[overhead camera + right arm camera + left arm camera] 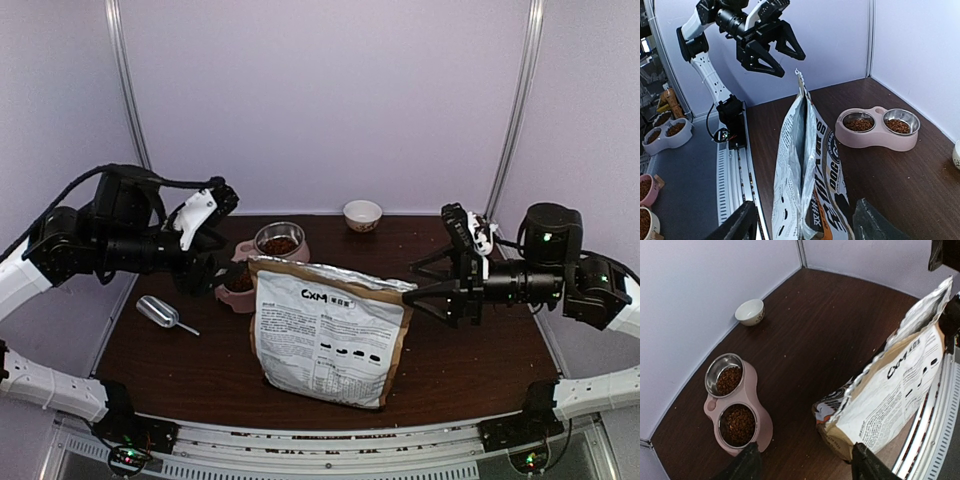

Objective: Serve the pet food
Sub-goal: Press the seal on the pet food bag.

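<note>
The white-and-kraft pet food bag [325, 335] stands upright at the table's middle, its silver-lined top open [805, 150]. No kibble shows inside the bag. Brown kibble [739, 424] lies in both bowls of the pink feeder [761, 415]. The feeder stands behind the bag's left corner [243, 250]. My left gripper [222, 240] is open and empty, held high over the feeder, left of the bag [895, 385]. My right gripper [408, 283] is open at the bag's top right corner. Its jaws straddle the bag's top edge from the right without touching it.
A metal scoop [160, 313] lies on the table left of the bag. A small white bowl [362, 214] stands by the back wall. More feeders with kibble [665, 132] stand off the table beyond the rail. Grey walls close the back and sides.
</note>
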Robot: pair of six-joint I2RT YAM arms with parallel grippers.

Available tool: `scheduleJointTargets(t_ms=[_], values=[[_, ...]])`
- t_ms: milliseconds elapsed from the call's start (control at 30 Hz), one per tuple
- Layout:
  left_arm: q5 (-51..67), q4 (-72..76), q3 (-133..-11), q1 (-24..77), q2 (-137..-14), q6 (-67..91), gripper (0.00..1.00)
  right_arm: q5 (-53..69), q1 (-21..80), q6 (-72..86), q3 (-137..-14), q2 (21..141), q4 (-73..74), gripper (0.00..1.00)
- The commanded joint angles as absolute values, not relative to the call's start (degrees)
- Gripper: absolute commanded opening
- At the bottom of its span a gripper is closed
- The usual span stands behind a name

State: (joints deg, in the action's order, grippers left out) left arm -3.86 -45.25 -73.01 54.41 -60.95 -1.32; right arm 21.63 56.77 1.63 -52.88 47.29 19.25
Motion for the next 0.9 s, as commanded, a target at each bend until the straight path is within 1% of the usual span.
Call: scheduleJointTargets(t_ms=[0,100,333,533,700,800,833,867], values=[[1.51,-32.45,-68.62,54.40,-54.77,9.04,0.68,18.16,59.33,0.09,-58.23,49.43,25.84,0.70],[2.78,-29.16,-65.56,53.26,-52.47,16.88,0.71,10.88,62.40,-1.16,-63.65,54.92,31.42,0.71],[9.16,-22.86,-55.75,47.67,-49.58,30.93,0.72,-0.74,69.00,-3.73,-78.64,68.74,41.82,0.74],[11.39,-16.29,-50.09,47.11,-45.90,36.75,0.73,-8.44,70.15,-6.65,-88.62,79.58,47.16,0.75],[11.42,-15.45,-48.52,47.11,-43.89,37.95,0.74,-10.40,70.19,-9.14,-96.74,87.20,51.59,0.75],[11.65,-15.35,-48.22,47.11,-43.17,37.98,0.74,-8.58,70.18,-10.62,-101.55,91.25,54.47,0.70],[11.65,-15.56,-48.25,47.11,-43.04,37.93,0.74,-8.05,70.14,-10.85,-103.21,92.41,55.39,0.65],[11.61,-15.74,-48.32,47.11,-42.94,37.91,0.74,-7.47,70.21,-10.97,-104.90,93.53,56.45,0.56]])
